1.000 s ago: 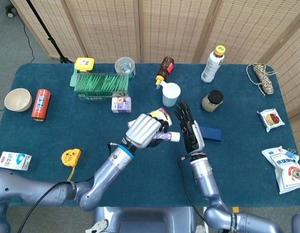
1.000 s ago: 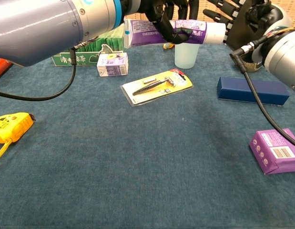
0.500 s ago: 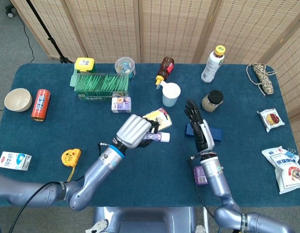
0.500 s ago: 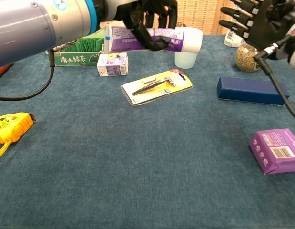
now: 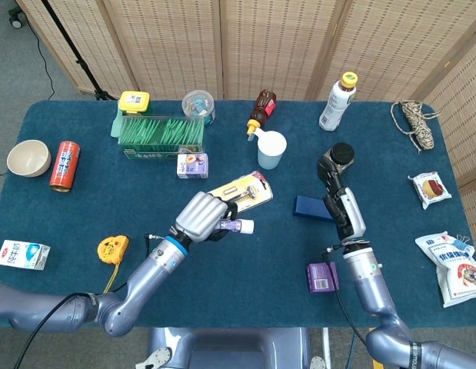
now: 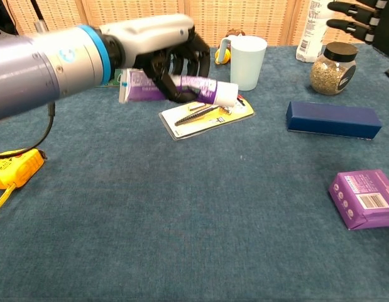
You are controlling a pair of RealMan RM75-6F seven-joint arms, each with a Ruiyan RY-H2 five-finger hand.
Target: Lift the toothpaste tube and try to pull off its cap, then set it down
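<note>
In the head view, your left hand [image 5: 201, 217] has dropped back toward you and to the left over the last second, and it carries the tube [image 5: 234, 226] with it, fingers wrapped round the body, the white cap [image 5: 246, 226] poking out on the right. A second ago your right hand [image 5: 341, 201] stood just beside that cap; now it has swung well away to the right, over the far end of the blue box [image 5: 313, 207], fingers spread and holding nothing. The cap is on the tube, so I judge the pull attempt finished and the set-down as the step in hand. The tube sits just this side of the yellow blister pack [image 5: 239, 190], and this view does not show whether it touches the worktop [image 5: 76, 215]. In the chest view, the tube [image 6: 172, 88] has come down from the top of the picture to hang level above the worktop [image 6: 200, 207], plainly clear of it, its cap [image 6: 225, 94] over the far edge of the pack [image 6: 210, 114]. Your left hand [image 6: 175, 63] grips it round the middle. Only your right hand's fingertips [image 6: 345, 7] show, at the top right corner, apart and empty. Lower the tube onto bare cloth beside the pack before you let go.
</note>
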